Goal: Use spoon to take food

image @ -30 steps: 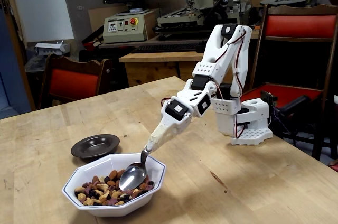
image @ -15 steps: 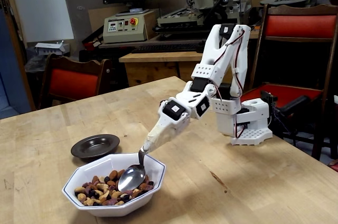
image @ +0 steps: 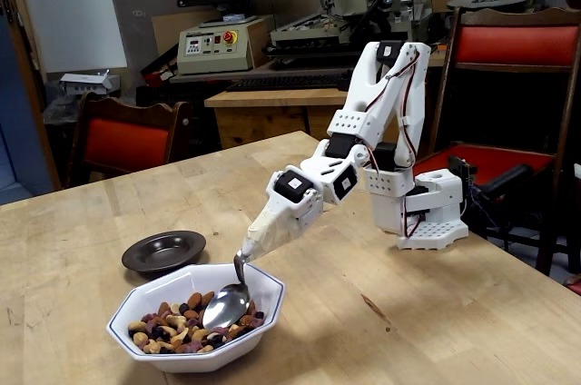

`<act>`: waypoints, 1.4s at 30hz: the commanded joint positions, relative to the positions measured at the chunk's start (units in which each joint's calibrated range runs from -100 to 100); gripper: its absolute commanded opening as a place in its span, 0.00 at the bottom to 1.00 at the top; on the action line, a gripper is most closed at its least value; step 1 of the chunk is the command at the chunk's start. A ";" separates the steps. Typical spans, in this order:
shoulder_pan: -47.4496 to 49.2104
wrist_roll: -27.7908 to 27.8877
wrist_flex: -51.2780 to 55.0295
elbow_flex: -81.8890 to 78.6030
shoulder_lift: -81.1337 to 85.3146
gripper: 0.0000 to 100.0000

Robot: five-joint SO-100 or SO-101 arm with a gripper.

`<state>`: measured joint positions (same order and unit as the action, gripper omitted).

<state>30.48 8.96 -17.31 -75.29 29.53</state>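
Observation:
In the fixed view my white arm reaches down to the left over the wooden table. My gripper (image: 270, 229) is wrapped in beige tape together with the upper end of the spoon, so its jaws are hidden. The shiny silver spoon (image: 227, 301) hangs from the tape, its bowl resting on the food (image: 168, 323). The food is a mix of brown almonds, pale cashews and dark pieces. It fills the white octagonal bowl (image: 265, 289) near the table's front edge. The spoon's bowl looks empty.
A small dark round saucer (image: 164, 251) sits just behind the white bowl to the left. The arm's base (image: 427, 217) stands at the table's right. Red chairs and a cluttered workbench stand behind the table.

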 commanded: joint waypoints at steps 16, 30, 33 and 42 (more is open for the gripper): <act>0.34 -0.10 -0.24 4.85 -9.46 0.04; -0.55 -0.24 -0.24 9.45 -9.89 0.04; -0.55 -0.24 -0.24 12.72 -12.54 0.04; -0.55 -0.24 -0.24 23.79 -20.50 0.04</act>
<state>30.40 8.96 -17.23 -56.50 9.87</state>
